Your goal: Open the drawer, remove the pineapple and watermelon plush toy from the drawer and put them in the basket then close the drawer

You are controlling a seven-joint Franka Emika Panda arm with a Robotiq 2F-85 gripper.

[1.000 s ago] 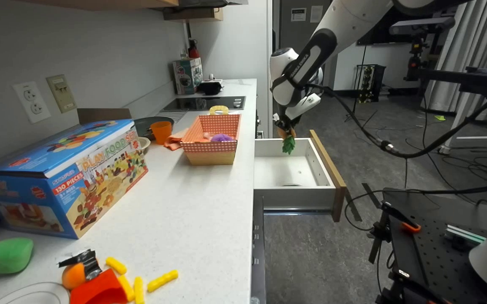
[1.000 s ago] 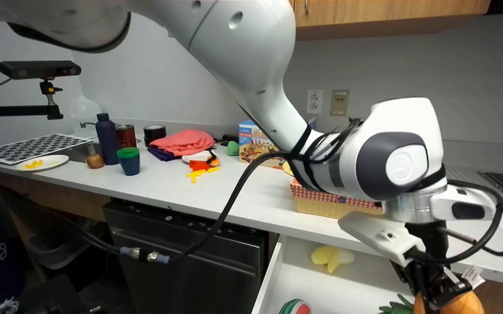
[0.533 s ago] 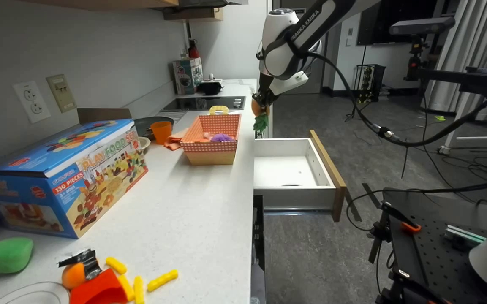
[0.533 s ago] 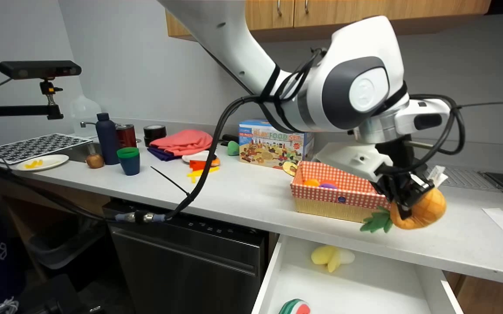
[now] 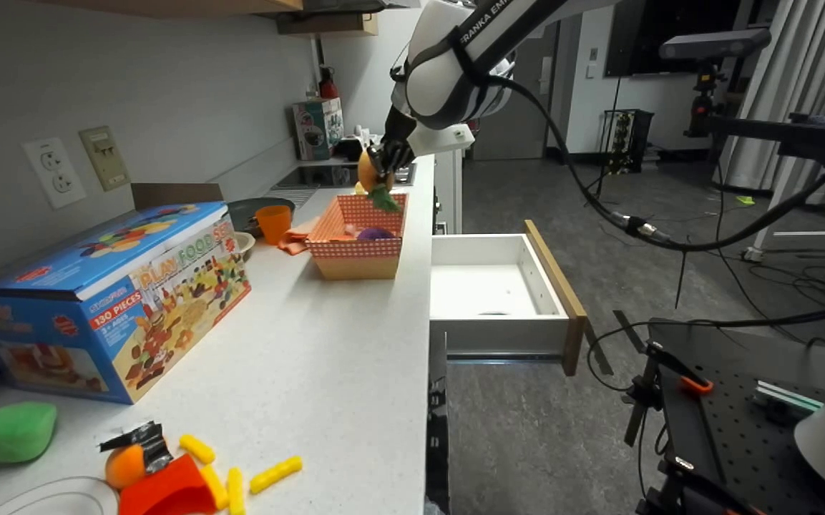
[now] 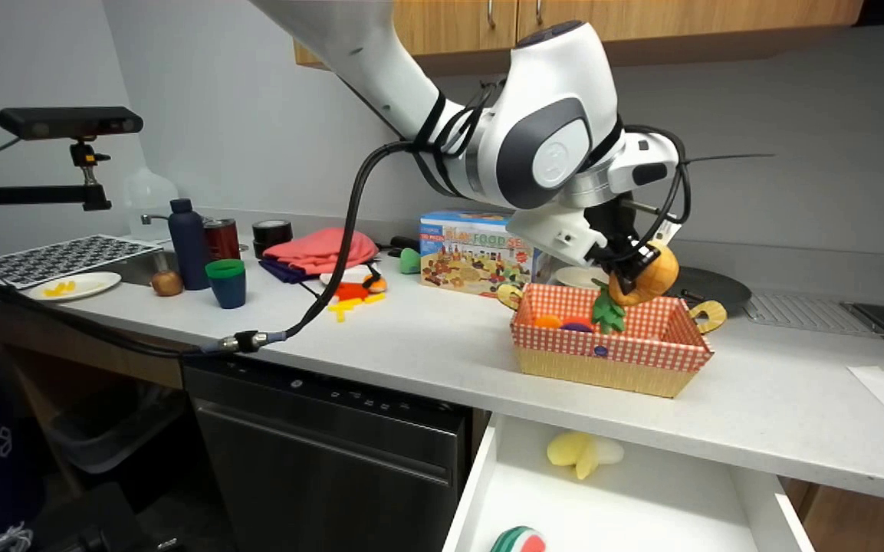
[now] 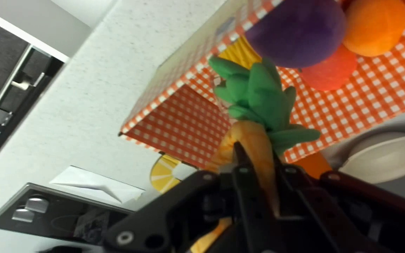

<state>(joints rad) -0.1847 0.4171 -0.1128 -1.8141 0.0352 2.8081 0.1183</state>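
Observation:
My gripper (image 6: pixel 627 280) is shut on the pineapple (image 6: pixel 659 274), an orange plush with green leaves. It holds it tilted over the basket (image 6: pixel 595 371), a tan box with a red checked lining. In the wrist view the fingers pinch the pineapple's body (image 7: pixel 253 135), and its leaves hang down over the basket's opening (image 7: pixel 195 123). The basket holds purple, orange and red round toys. The drawer (image 5: pixel 487 290) stands open below the counter. The watermelon plush toy (image 6: pixel 520 540), green with a red part, lies in the drawer, partly cut off by the frame's bottom edge.
A yellow and white plush (image 6: pixel 581 452) lies in the drawer's back. A blue play food box (image 5: pixel 133 300) stands on the counter. An orange cup (image 5: pixel 273 223), a dark pan (image 6: pixel 706 290) and a cooktop (image 5: pixel 340 174) are near the basket. The counter edge runs above the drawer.
My gripper has lifted the pineapple up out of the drawer and carried it across the counter edge to above the basket. The drawer, basket and watermelon have not moved.

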